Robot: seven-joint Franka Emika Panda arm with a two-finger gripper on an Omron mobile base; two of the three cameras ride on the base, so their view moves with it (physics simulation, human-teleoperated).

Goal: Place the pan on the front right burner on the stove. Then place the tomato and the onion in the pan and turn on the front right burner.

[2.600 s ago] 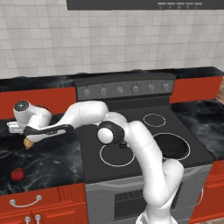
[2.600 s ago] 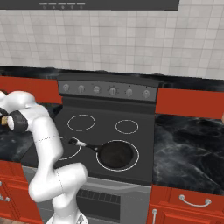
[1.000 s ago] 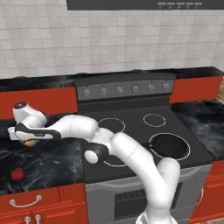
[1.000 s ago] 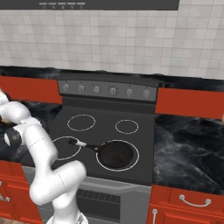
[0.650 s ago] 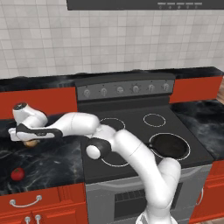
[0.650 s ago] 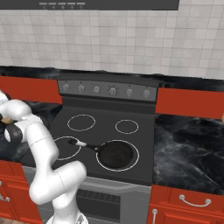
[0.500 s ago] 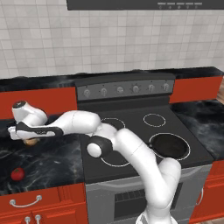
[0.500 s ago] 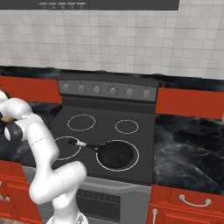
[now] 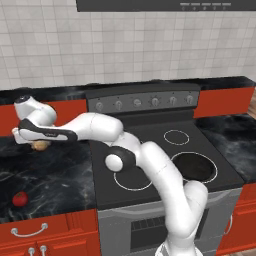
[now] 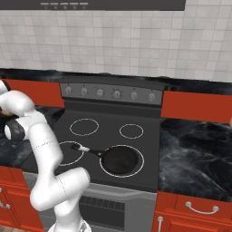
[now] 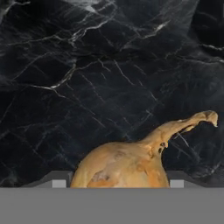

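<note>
While the tomato (image 9: 20, 198) sits alone near the front edge of the black marble counter (image 9: 55, 175) at far left of the left base view, the onion (image 9: 40, 145) is farther back on the same side, just under the white hand. The gripper (image 9: 36, 142) is down over that bulb, reached out well to the left of the stove (image 9: 150, 150). From the hand camera the onion (image 11: 127, 164) rises between the two grey fingertips (image 11: 59, 180), one at each flank, its dry stalk curling up and to the right over the dark counter (image 11: 87, 65). The tips sit tight against its sides, so the gripper looks clamped on the onion, though the band at the bottom hides the contact itself. Whether the bulb rests on the stone or is off it, I cannot tell.

Moving right, the arm stretches across the front left ring and up from the base at the lower right. Beyond it, the pan (image 9: 194, 166) lies inside the front right burner (image 9: 215, 172), the white outline showing all round it.

From the right base view the pan (image 10: 120, 159) sits centred in that burner (image 10: 141, 156), its thin handle running left and slightly back, the pale band near its dark tip resting over the rim of the front left ring. Six knobs (image 10: 117, 94) line the grey back panel.
</note>
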